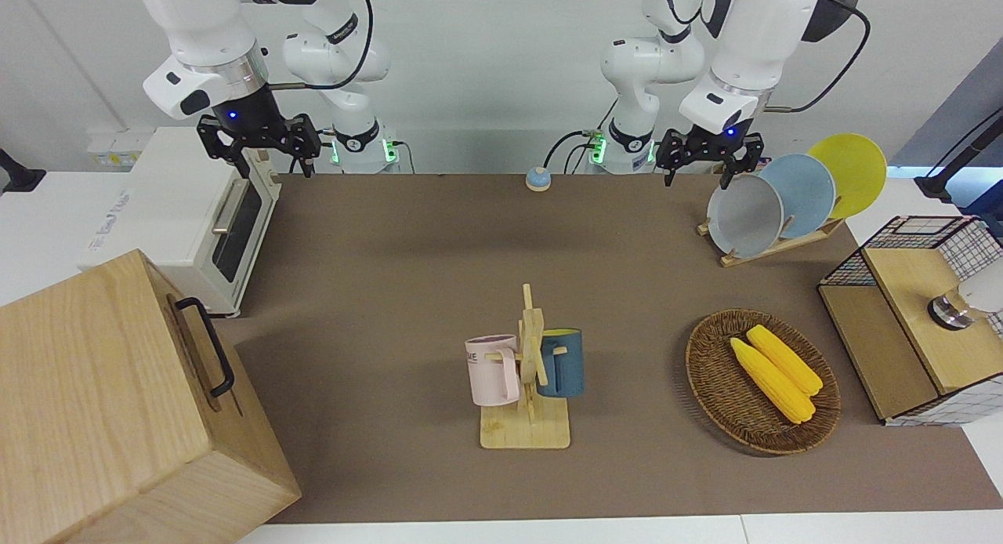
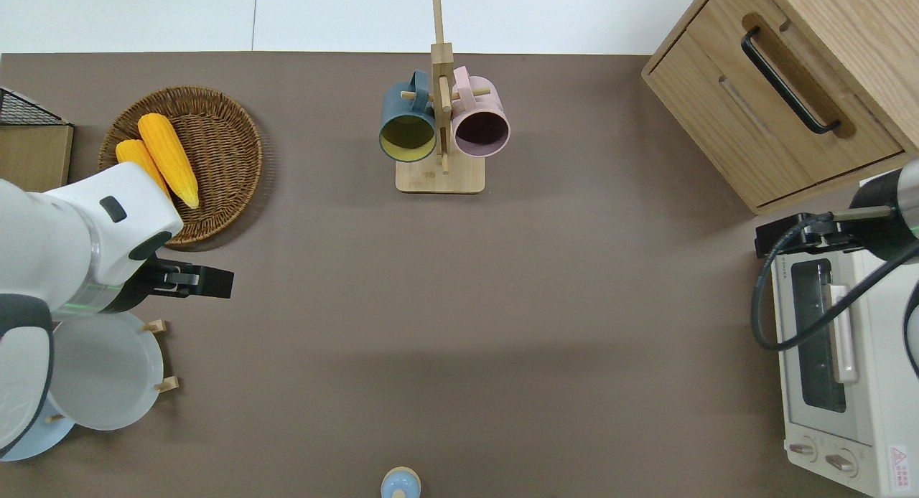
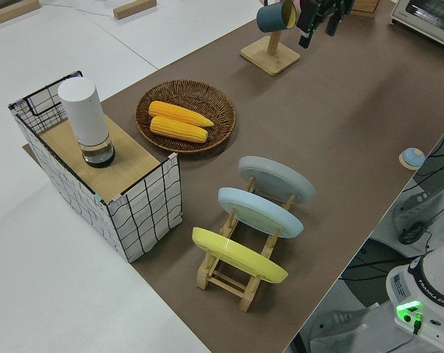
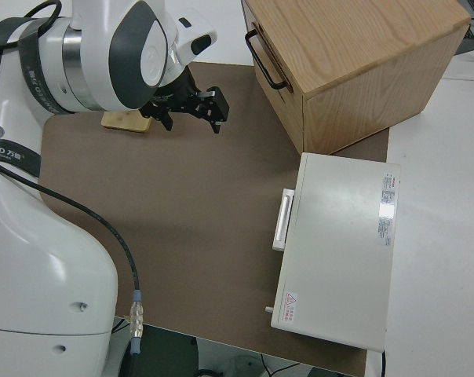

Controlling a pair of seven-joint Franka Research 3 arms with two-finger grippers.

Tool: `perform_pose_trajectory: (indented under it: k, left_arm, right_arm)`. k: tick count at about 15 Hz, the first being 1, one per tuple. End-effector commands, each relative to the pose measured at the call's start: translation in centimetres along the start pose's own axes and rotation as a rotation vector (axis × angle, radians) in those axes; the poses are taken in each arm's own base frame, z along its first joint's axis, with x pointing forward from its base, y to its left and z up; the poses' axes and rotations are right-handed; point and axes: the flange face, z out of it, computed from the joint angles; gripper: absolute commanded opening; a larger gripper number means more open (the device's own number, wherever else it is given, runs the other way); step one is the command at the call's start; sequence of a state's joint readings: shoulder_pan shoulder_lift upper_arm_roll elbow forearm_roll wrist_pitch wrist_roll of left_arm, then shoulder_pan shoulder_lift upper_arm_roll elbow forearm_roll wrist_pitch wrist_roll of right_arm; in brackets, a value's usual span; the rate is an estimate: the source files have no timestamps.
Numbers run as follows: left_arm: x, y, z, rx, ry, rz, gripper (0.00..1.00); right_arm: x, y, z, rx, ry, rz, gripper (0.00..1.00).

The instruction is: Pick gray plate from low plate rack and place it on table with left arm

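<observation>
Currently the left tool (image 1: pixel 700 169) hangs in the air with fingers spread, pinching nothing, over the desk (image 1: pixel 407 277) just beside the gray plate (image 1: pixel 744 215). Gray plate stands tilted in the low plate rack (image 1: pixel 772 248), in the slot farthest from the robots; light blue plate (image 1: pixel 807 195) next, yellow plate (image 1: pixel 850 172) after. Right arm parked; its tool (image 1: pixel 270 161) also spread.

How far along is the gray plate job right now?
Nothing is finished yet: the gray plate stands in the rack with the blue plate and yellow plate. In hand: the left gripper is open and empty, up in the air close to the gray plate's rim. Left: grasp it, lift it out, set it on the table. The right arm is parked.
</observation>
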State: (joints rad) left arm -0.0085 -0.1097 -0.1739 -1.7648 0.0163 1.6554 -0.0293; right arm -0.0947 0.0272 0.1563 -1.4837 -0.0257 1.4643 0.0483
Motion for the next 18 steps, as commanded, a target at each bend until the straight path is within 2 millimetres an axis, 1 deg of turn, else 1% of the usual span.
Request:
perform_pose_trajectory:
  k: [1,13,18]
  left_arm:
    - [-0.54,-0.25,-0.8,-0.052,-0.027,-0.008,1.0]
    - [-0.38,-0.01,-0.54,-0.052,-0.029,-0.003,1.0]
    - [-0.5,-0.93,-0.24,-0.041,-0.039,0.0,1.0]
  right_arm:
    - [-0.01,-0.1,-0.27,0.003,0.005,0.002,0.983]
    - [-0.01,-0.1,-0.27,0.003,0.005,0.002,0.983]
    - [-0.01,-0.1,-0.27,0.003,0.005,0.002,0.983]
